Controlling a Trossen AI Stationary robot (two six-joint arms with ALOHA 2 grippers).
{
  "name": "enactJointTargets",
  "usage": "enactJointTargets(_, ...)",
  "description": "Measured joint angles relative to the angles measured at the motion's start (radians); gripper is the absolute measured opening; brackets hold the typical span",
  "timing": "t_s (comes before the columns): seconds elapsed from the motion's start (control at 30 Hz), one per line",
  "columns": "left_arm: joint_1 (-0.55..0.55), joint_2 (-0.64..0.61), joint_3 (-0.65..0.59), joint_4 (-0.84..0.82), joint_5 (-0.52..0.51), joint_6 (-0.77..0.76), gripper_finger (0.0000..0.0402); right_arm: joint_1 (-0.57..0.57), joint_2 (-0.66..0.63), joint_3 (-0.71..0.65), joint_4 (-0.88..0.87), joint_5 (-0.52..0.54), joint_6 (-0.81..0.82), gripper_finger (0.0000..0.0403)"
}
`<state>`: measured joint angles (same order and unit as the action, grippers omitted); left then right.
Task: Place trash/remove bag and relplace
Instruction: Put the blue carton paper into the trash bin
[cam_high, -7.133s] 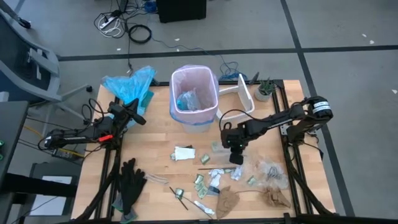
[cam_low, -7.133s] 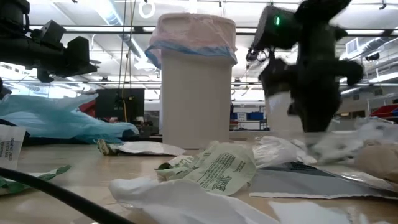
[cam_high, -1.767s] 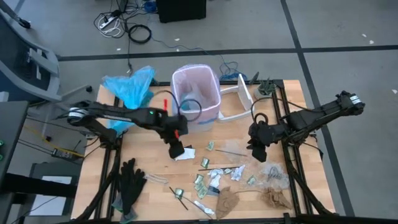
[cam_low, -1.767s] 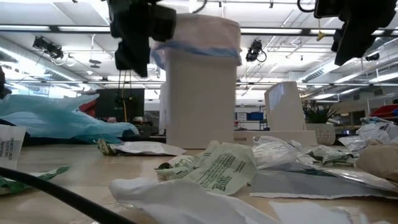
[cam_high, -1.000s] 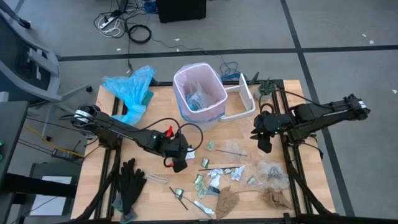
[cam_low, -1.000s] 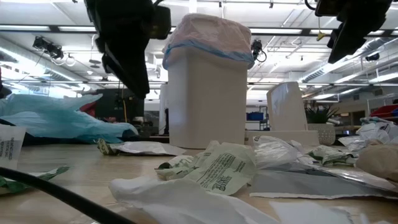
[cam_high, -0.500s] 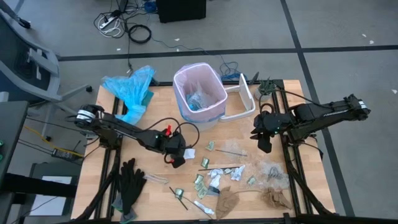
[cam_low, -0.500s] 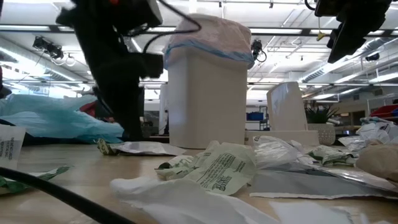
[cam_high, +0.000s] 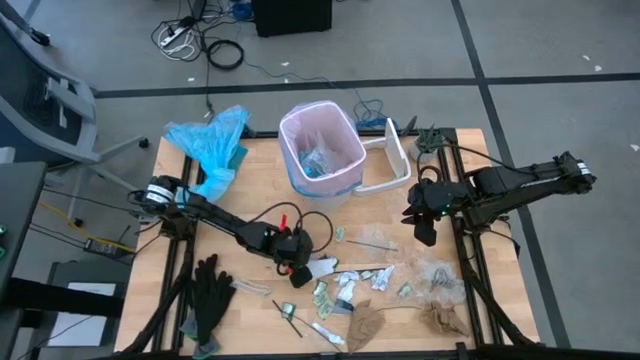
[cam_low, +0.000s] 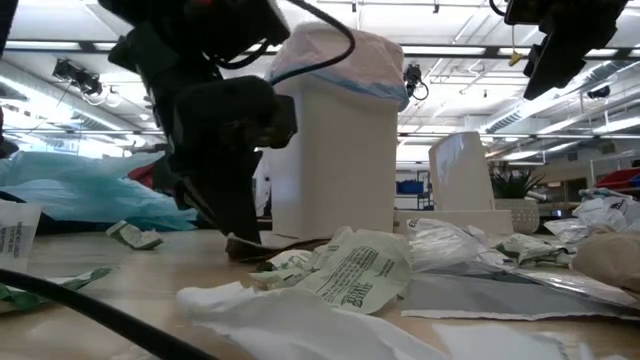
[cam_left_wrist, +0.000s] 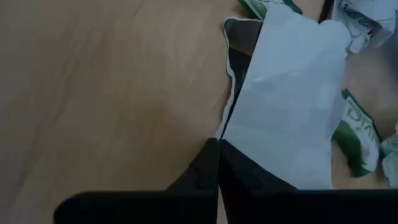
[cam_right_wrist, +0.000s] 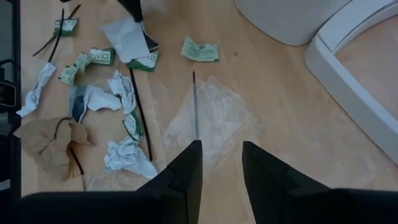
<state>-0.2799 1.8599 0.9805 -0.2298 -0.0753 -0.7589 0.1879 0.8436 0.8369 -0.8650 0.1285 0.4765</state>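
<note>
In the high view the left arm runs from its base at the left edge of the wooden table (cam_high: 240, 190) diagonally down toward the centre, stretched low and long, with a cable looping over its wrist. The left gripper (cam_high: 300, 270) is down at the tabletop in the middle of the frame, its fingers (cam_left_wrist: 214, 165) pressed together on the edge of a white paper scrap (cam_high: 320, 267). In the left wrist view that white sheet (cam_left_wrist: 289, 99) fans out from the closed fingertips, a darker layer showing along its edge, with green-printed wrappers (cam_left_wrist: 354, 134) beside it. In the low view the same gripper (cam_low: 243, 243) stands at the left of the frame, tilted, tips at the table surface.

The right arm reaches in from the right edge of the high view, elbow bent, and the right gripper (cam_high: 424, 226) hangs above the table at centre right, clear of the litter. Its fingers (cam_right_wrist: 186, 171) stand apart with nothing between them; below them lie a clear plastic film (cam_right_wrist: 211, 121), a thin black stick (cam_right_wrist: 142, 112), crumpled wrappers (cam_right_wrist: 121, 87) and a brown paper piece (cam_right_wrist: 53, 140).

The pale pink bag (cam_high: 322, 150) lines the white bin (cam_low: 335, 150) at upper centre of the high view, scraps inside it. The trash (cam_high: 365, 280) is scattered across the lower centre and lower right of the table. A light-blue plastic bag (cam_high: 208, 145) lies at upper left, black gloves (cam_high: 210, 295) at lower left.
</note>
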Motion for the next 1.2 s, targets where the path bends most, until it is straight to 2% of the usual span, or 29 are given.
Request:
enactJointTargets(0.2,-0.003,0.009,0.120,-0.121,-0.010,0.038,0.0003,0.000,0.000,0.000,0.000,0.035,-0.008,0.0101)
enactJointTargets(0.6,-0.003,0.005,0.319,-0.351,-0.071,0.172,0.0001,0.000,0.000,0.000,0.005,0.031,-0.001,0.0101)
enactJointTargets(0.93,-0.014,0.003,0.344,-0.446,-0.081,0.205,0.0001,0.000,0.013,-0.098,0.171,-0.080,0.049,0.0100)
enactJointTargets(1.03,-0.037,0.003,0.344,-0.464,-0.081,0.205,0.0000,0.000,0.029,-0.115,0.180,-0.082,0.087,0.0100)
enactJointTargets(1.2,-0.085,0.001,0.345,-0.465,-0.104,0.205,0.0000,0.025,0.080,-0.116,0.187,-0.143,0.074,0.0099)
